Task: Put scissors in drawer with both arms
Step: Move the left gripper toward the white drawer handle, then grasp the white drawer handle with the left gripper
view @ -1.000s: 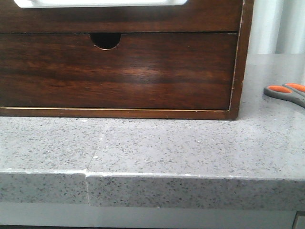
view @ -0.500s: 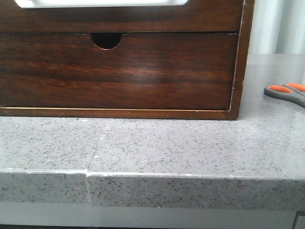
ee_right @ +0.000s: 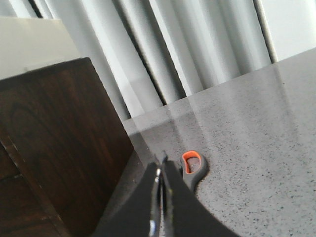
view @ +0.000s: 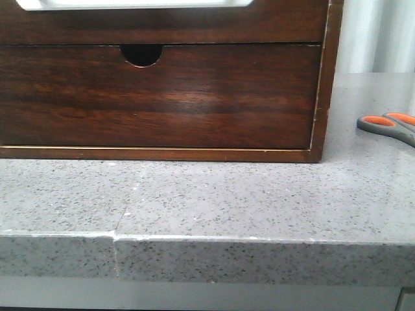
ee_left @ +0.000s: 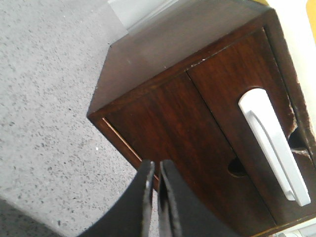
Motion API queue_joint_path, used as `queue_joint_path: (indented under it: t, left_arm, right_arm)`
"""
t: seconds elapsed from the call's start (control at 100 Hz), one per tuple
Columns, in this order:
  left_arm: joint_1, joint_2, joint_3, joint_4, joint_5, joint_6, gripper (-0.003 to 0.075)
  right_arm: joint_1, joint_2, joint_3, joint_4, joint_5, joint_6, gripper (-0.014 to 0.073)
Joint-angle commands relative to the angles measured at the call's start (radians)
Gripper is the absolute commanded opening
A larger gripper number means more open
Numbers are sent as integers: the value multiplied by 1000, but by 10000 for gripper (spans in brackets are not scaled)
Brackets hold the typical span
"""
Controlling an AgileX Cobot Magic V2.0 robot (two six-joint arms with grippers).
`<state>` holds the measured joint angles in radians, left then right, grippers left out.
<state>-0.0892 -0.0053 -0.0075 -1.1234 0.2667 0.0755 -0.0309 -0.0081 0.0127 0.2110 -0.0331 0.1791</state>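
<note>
The scissors (view: pixel 389 126), grey handles with orange-lined loops, lie on the stone counter to the right of the wooden chest, cut off by the front view's right edge. One orange loop (ee_right: pixel 193 168) shows just past my right gripper (ee_right: pixel 161 165), which is shut and empty, low beside the chest's side. The drawer (view: pixel 162 26) is the upper front, closed, with its white handle (view: pixel 130 3) at the frame top. It also shows in the left wrist view (ee_left: pixel 232 94), with the white handle (ee_left: pixel 271 143). My left gripper (ee_left: pixel 157 165) is shut and empty, near the chest's lower front corner. Neither gripper shows in the front view.
The lower drawer front (view: pixel 162 97) has a small half-round notch (view: pixel 141 55) and is closed. The chest (ee_right: pixel 54 143) stands on a speckled grey counter (view: pixel 214 194) with a front edge (view: pixel 214 240). White curtains (ee_right: pixel 187 44) hang behind.
In the front view the chest and the scissors sit a few pixels further left than before. Nothing else differs.
</note>
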Motion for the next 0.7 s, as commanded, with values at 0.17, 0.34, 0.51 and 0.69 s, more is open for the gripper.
queue_joint_path:
  t: [0.17,0.34,0.51,0.69]
  left_arm:
    - [-8,27,-147,-7,66,163,-20]
    - [-8,198,-291,99,137,163,6]
    - [-8,402,-420,97,241,163,271]
    - [-8,575,-498,-81,317,170,336]
  right_arm:
    - [-6,-28,-104,172,-15,-1,-56]
    - [-6,18,-237,170,247,-1,-54]
    - [-6,88,-353,217,363,-1,69]
    - [-6,166,-433,366,421,-1,374]
